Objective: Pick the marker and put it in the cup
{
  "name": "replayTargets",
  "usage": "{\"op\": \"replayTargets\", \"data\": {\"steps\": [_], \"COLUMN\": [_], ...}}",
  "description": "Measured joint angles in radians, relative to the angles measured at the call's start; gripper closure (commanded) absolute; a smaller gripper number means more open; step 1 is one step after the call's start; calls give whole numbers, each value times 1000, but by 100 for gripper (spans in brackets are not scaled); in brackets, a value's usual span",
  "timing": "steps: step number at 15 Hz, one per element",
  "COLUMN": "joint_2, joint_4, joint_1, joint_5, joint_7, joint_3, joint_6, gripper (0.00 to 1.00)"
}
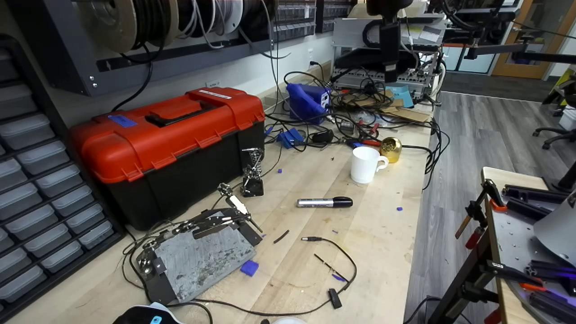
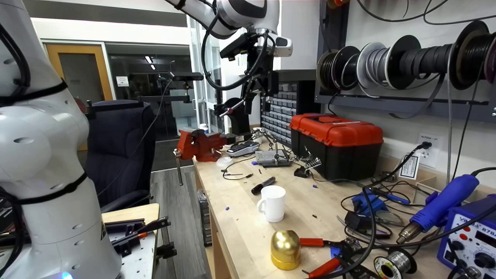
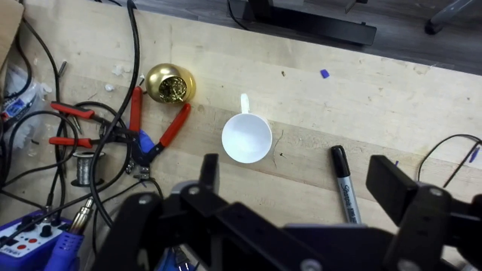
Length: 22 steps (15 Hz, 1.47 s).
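Observation:
The marker, grey with a black cap, lies on the wooden table in both exterior views (image 1: 324,202) (image 2: 263,186). In the wrist view the marker (image 3: 345,184) points its cap away from the gripper, and its lower end is hidden behind the gripper body. The white cup stands upright with its handle to one side in both exterior views (image 1: 363,166) (image 2: 273,203). The wrist view looks into the cup (image 3: 246,138), which appears empty. My gripper (image 3: 295,175) is open with nothing between its fingers. It hangs well above the table in both exterior views (image 2: 257,105) (image 1: 390,74).
A gold tip cleaner (image 3: 171,83) stands near the cup, beside red-handled pliers (image 3: 160,131). Black cables and a blue soldering station (image 1: 308,101) lie farther along. A red toolbox (image 1: 175,135) stands by the wall. A helping-hand stand (image 1: 202,256) and thin cable (image 1: 353,265) lie past the marker.

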Motion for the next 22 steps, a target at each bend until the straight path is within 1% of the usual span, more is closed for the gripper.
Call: {"op": "replayTargets", "data": {"steps": [4, 6, 9, 14, 22], "joint_2": [60, 81, 96, 95, 96], "joint_4": [52, 61, 56, 26, 20], "joint_1": [36, 51, 61, 62, 62], "joint_5": [-57, -84, -104, -104, -103], "joint_7": [0, 0, -14, -28, -28], "joint_3": [33, 42, 49, 49, 47], "joint_6": [6, 34, 107, 234, 243], "gripper": [0, 0, 0, 0, 0]}}
